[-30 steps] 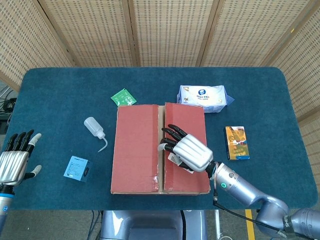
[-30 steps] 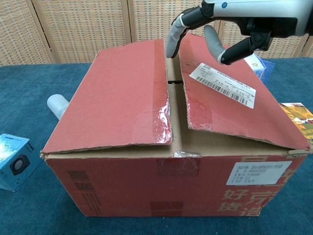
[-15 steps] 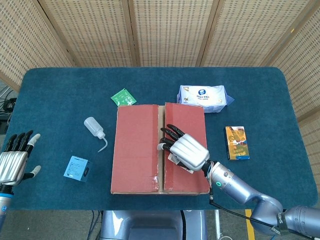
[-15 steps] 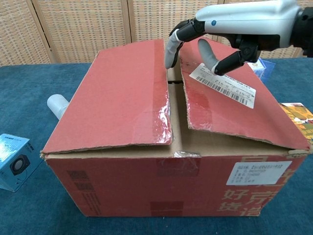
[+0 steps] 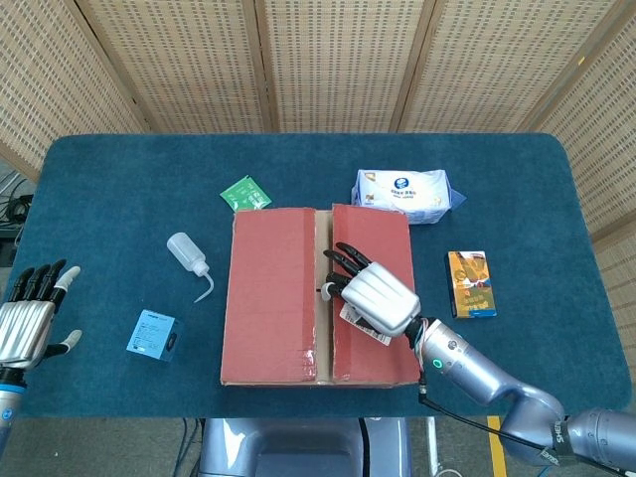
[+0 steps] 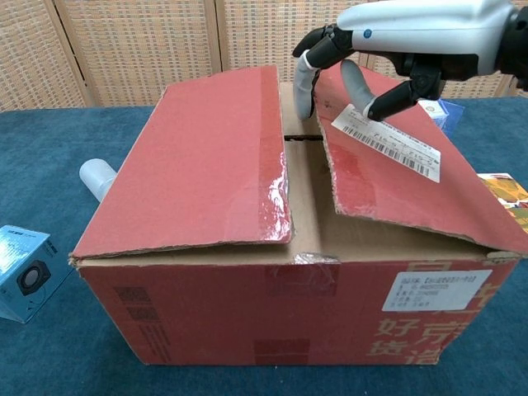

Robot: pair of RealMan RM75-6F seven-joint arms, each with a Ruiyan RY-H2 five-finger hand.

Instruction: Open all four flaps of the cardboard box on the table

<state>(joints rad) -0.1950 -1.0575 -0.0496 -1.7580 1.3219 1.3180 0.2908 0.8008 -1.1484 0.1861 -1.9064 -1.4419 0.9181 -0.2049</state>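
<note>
1. Cardboard box (image 5: 316, 296) sits mid-table, near the front edge, red top facing up. Two top flaps show: left flap (image 6: 198, 157) lies about flat/closed; right flap (image 6: 404, 177) is tilted w/ its inner edge lifted off the seam. Gap between them shows brown inner flaps underneath.

2. Right hand (image 5: 373, 296) is over the seam, fingers (image 6: 305, 82) hooked at the right flap's inner edge, thumb on its top side by the white label (image 6: 388, 142). Looks like a pinch on the flap edge, but firm hold vs. just resting: can't tell for sure.

3. Step in hand, my read: flap no. 1 (right) just starting to lift. 0 of 4 fully open.

4. Next move prob. needs: keep hold of the edge, swing it up & outward to the robot's right til it folds past the box side. Then left flap, then the 2 inner ones.

5. Left hand (image 5: 28, 318) hangs off the table's left-front corner, fingers spread, holding nothing.

6. Count: 1 box, 2 outer flaps seen, 2 hands. Around it: 1 squeeze bottle (image 5: 189, 256), 1 small blue box (image 5: 153, 335), 1 green packet (image 5: 244, 193), 1 wipes pack (image 5: 407, 195), 1 orange carton (image 5: 470, 284).
</note>
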